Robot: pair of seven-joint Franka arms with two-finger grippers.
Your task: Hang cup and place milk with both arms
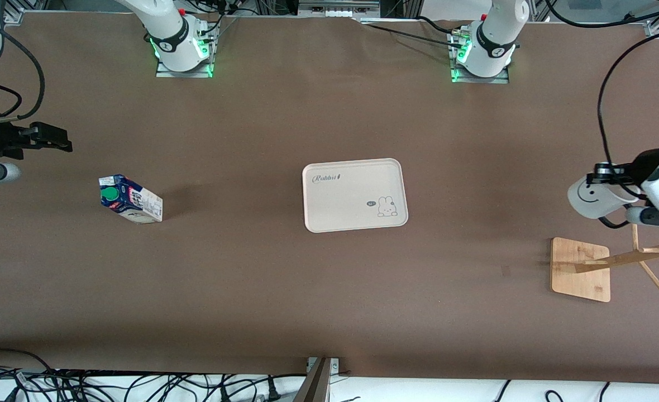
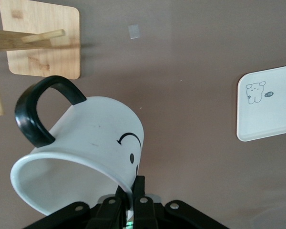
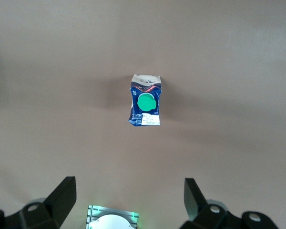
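Your left gripper (image 2: 129, 198) pinches the rigid, breakable mug (image 2: 81, 152) by its rim; the right gripper (image 3: 128, 200), spread wide, should clasp the light, crushable milk carton (image 1: 130, 199), at the tray's (image 1: 318, 218) nine o'clock, across its flat sides.

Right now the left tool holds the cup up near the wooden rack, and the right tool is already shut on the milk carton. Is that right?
Not quite. The left tool does hold the cup up near the wooden rack, but the right tool is open and apart from the milk carton, which stands untouched on the table. The right wrist view shows it.
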